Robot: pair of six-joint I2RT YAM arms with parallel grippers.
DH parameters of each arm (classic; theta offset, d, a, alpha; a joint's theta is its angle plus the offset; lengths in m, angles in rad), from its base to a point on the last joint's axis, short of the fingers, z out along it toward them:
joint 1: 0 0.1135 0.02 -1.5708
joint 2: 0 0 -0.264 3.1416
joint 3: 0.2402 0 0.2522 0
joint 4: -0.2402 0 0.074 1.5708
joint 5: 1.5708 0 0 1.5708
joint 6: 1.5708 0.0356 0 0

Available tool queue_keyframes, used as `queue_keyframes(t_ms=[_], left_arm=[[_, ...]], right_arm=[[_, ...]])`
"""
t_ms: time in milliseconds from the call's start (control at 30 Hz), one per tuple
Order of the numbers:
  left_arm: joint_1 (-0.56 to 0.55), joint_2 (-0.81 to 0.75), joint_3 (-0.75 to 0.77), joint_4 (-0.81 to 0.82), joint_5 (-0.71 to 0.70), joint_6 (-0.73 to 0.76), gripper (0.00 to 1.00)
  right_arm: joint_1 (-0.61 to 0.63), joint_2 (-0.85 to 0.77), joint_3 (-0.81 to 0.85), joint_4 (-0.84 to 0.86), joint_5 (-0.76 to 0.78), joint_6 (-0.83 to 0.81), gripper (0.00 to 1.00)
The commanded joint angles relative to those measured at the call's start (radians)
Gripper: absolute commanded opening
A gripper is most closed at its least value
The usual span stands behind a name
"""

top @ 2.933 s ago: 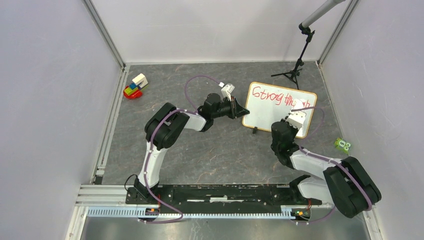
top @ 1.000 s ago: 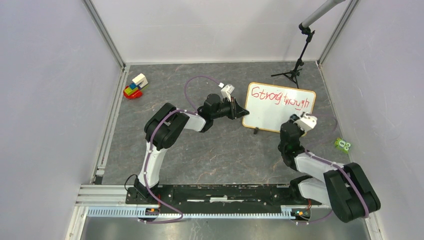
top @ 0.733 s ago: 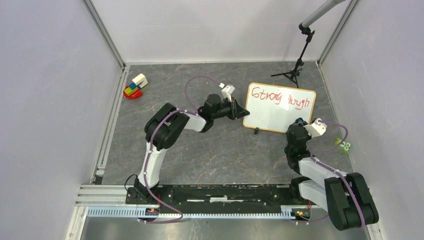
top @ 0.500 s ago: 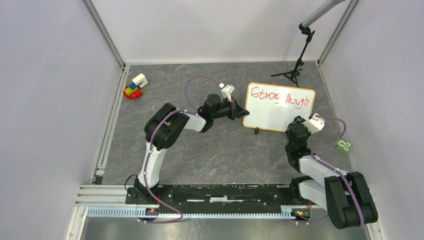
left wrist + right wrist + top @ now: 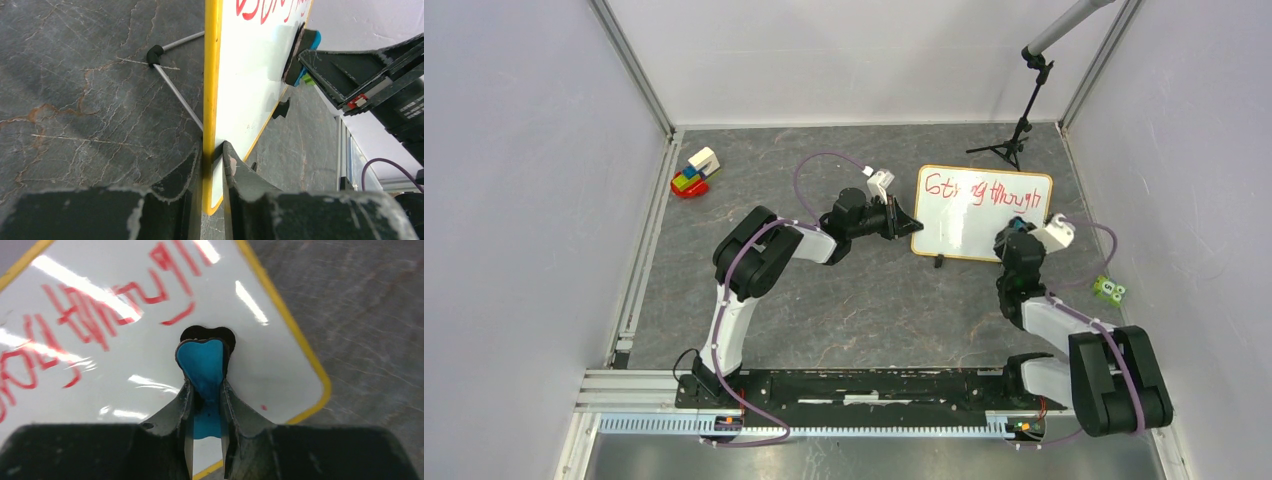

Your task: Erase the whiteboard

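The whiteboard (image 5: 964,225) stands propped on a wire stand (image 5: 176,94) on the far right part of the tabletop (image 5: 854,300), with red writing (image 5: 986,190) along its top. The left end effector (image 5: 212,150) is narrowed onto the board's left frame edge, one finger on each face. The right end effector (image 5: 205,390) pinches a blue eraser (image 5: 202,362) – its pad pressed flat to the white surface, below the writing near the lower right corner. Far left sits a red base with coloured blocks (image 5: 692,174) on it – too small to tell if it is a dish.
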Motion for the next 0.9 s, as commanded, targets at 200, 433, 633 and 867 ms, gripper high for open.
queue_keyframes(t_ms=[200,433,633,867], left_arm=[[0.009,-0.037,0.006,-0.053,-0.035,0.066,0.02],[0.008,-0.037,0.007,-0.058,-0.038,0.069,0.02],[0.009,-0.034,0.013,-0.065,-0.038,0.067,0.02],[0.008,-0.034,0.018,-0.075,-0.032,0.069,0.02]], right_arm=[[-0.140,-0.085,-0.205,-0.069,0.012,0.111,0.00],[-0.114,-0.167,-0.040,-0.158,0.009,-0.045,0.00],[-0.048,-0.177,0.085,-0.160,-0.001,-0.148,0.00],[-0.022,-0.008,0.151,-0.062,-0.099,-0.144,0.00]])
